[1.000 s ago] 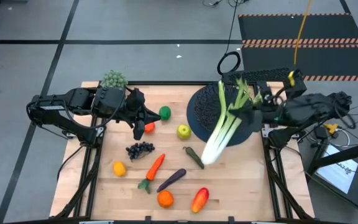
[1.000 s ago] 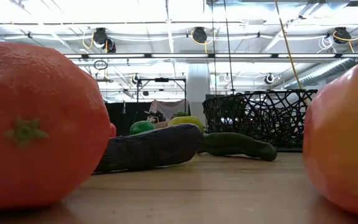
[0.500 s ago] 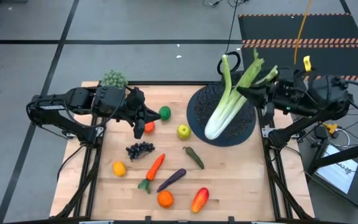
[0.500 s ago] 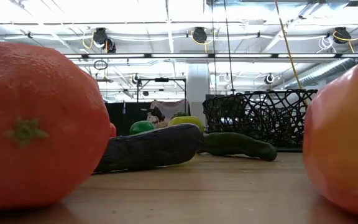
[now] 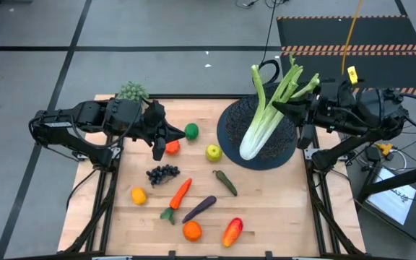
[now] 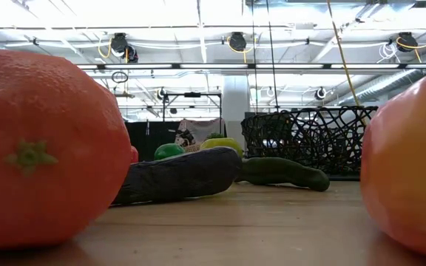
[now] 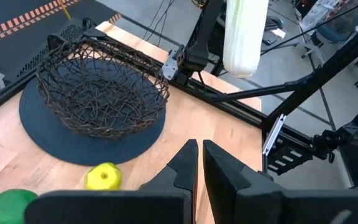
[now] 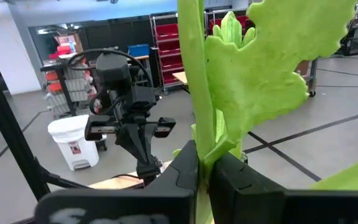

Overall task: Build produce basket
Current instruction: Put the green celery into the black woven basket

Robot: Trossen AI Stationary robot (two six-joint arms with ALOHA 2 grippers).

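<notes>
My right gripper [image 5: 295,110] is shut on the white-green leek [image 5: 264,119], which hangs slanted over the black wire basket [image 5: 231,130] at the table's far right. The leek's white butt [image 7: 246,37] is in the air. My left gripper [image 5: 176,135] is shut and holds nothing, hovering above the table's far left by the tomato [image 5: 172,147] and lime [image 5: 191,131]. On the wood lie the apple [image 5: 213,152], grapes [image 5: 162,173], pickle [image 5: 225,182], carrot [image 5: 179,193], eggplant [image 5: 199,208], an orange [image 5: 191,230] and the pepper [image 5: 232,231]. My right gripper pinches the leek's green stalks [image 8: 199,134] between its two fingers, up at the leafy end. The fingers come in level from the table's right side and lie across the stalks. The leek is lifted clear and tilted, leaves up and white butt down over the basket.
A pale bushy clump [image 5: 131,91] sits at the far left corner. A small yellow-orange fruit [image 5: 138,195] lies near the left edge. In the low view the orange [image 6: 43,148] and pepper [image 6: 409,162] fill the foreground. Bare wood shows between the pickle and the table's right edge.
My right gripper has risen, drawn back toward the table's far right and rolled. The leek has swung with it: the white butt went from above the pickle to over the basket, and the leaves now point toward the far edge.
</notes>
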